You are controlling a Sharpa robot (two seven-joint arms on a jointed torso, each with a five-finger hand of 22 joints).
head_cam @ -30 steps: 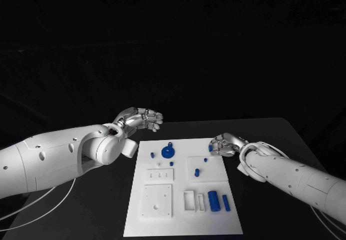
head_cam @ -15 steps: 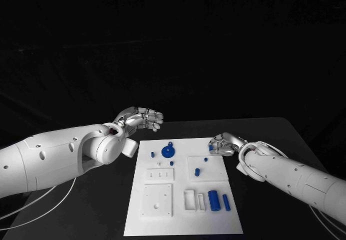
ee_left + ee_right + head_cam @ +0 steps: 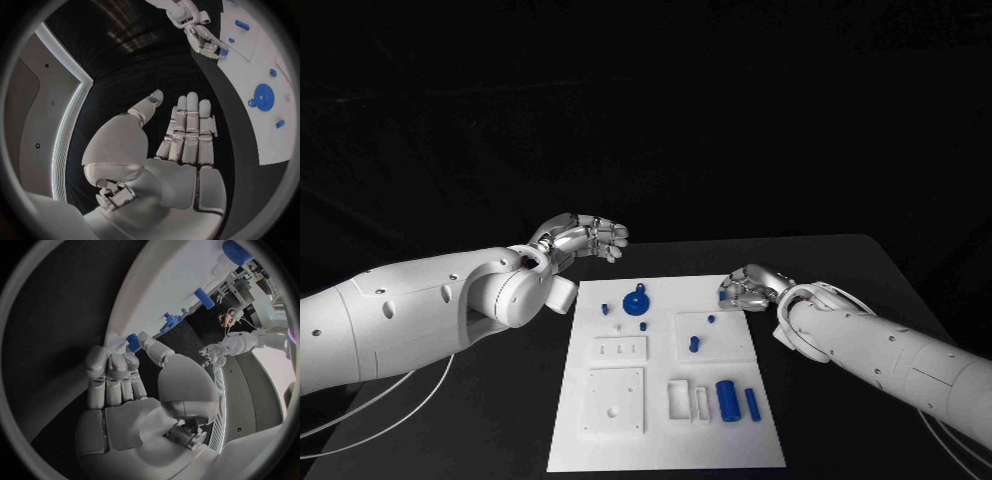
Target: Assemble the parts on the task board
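Right hand (image 3: 750, 290) is working at the far right corner of the task board (image 3: 661, 440), fingers (image 3: 109, 367) curling down onto a small blue part (image 3: 133, 342) at the board's edge. Right wrist view is showing the fingertips bunched together and touching that piece; it looks pinched, though whether it is lifted clear of the board I cannot tell. The part is lying directly under and just ahead of the fingertips, so the right hand is far the nearer of the two; the part is too small and too covered to read its long axis.

Left hand (image 3: 584, 238) is hovering off the board's far left corner, above the worktop (image 3: 848, 262), holding nothing. In the left wrist view its fingers (image 3: 187, 130) are lying straight and close together, thumb standing apart, so released rather than clenched.

On the board: a round blue disc with a small knob (image 3: 636, 303) is sitting near the far edge, well apart from the right hand. A short blue peg (image 3: 694, 345) is standing in the raised square plate at mid-board. Two blue cylinders (image 3: 728, 400) are lying side by side near the right edge, long axes running toward the robot.

Judgement: a pick at the corner is under way.
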